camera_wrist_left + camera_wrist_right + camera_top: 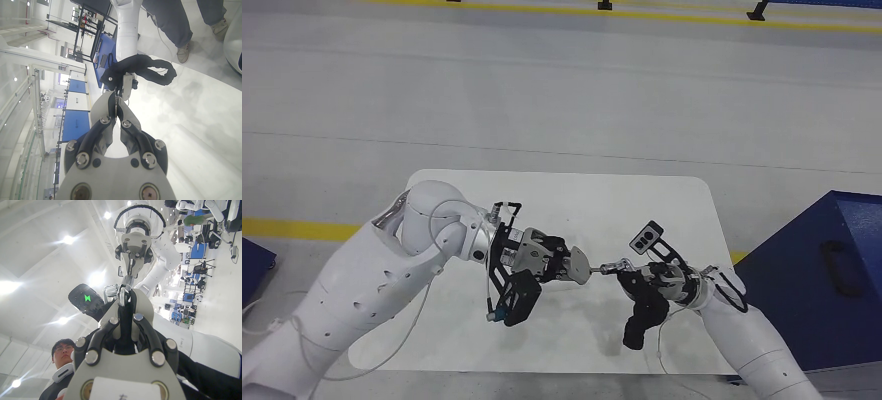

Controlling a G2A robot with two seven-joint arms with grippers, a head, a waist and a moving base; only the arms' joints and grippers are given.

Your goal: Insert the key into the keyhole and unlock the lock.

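The left gripper (115, 103) is pinched almost shut on the key (115, 113). It holds the flat head edge-on between its fingers (101, 108), so the blade sticks straight out past the tips. The blade runs into the lock (110, 291), clamped in the right gripper (125, 299). That gripper is closed tight on the lock's black-wrapped part, and the bright metal end pokes out toward the key. A black fabric loop (151, 66) trails from the lock past the right gripper.

Both things are held in the air above the table (542, 200), with the two arms meeting nose to nose. The key is on the lock's left and the right gripper on its right. The key's long axis runs level along the line between the grippers and looks about in line with the lock's metal end. The blade is already in the lock, with only the part near the head showing.

I'd judge the left arm is the one to move. Its elbow is out and its wrist points across at the lock. It needs only to turn the key, while the right arm steadies the lock. Any tilt could jam the blade.
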